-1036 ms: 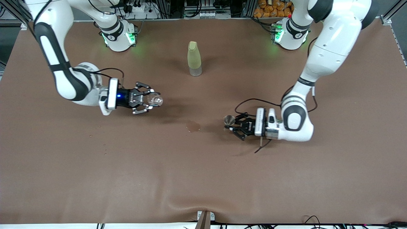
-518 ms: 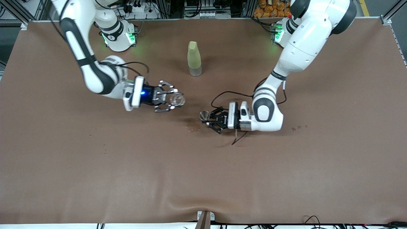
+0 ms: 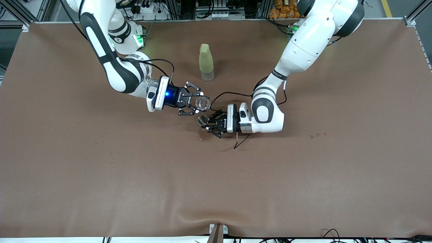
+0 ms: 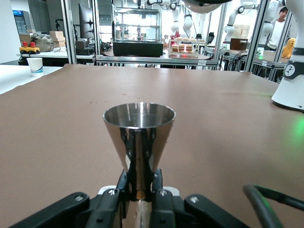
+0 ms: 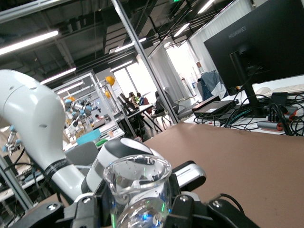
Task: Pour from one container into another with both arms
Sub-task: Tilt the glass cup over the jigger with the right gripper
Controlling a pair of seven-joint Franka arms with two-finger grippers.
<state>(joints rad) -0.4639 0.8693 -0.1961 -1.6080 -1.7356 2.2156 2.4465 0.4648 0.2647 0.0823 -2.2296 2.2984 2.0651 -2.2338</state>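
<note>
The right gripper [image 3: 195,103] hangs over the middle of the brown-covered table [image 3: 101,175], its black fingers [image 3: 189,84] clamped on the small clear glass beaker-like cup [image 3: 202,103] with a pouring lip. In the right wrist view the cup [image 5: 138,187] stands roughly upright between the finger pads, mouth up.

The left gripper [image 3: 210,125] is over the table's middle too, clamped on the waist of the small silvery metal hourglass-shaped jigger [image 3: 203,120]. In the left wrist view the jigger [image 4: 138,137] stands upright, its round mouth open to the top, the fingers [image 4: 156,183] pressed on its narrow neck.

In the front view the glass cup and the jigger sit just beside each other, the cup a little closer to the table edge where the bases stand.

A tall yellow-green bottle [image 3: 206,62] stands upright on the table, between the two green-lit bases and closer to that base edge than both grippers. A small wet patch [image 3: 201,136] marks the cover just under the jigger, and a few small spots [image 3: 317,136] lie toward the left arm's end.
</note>
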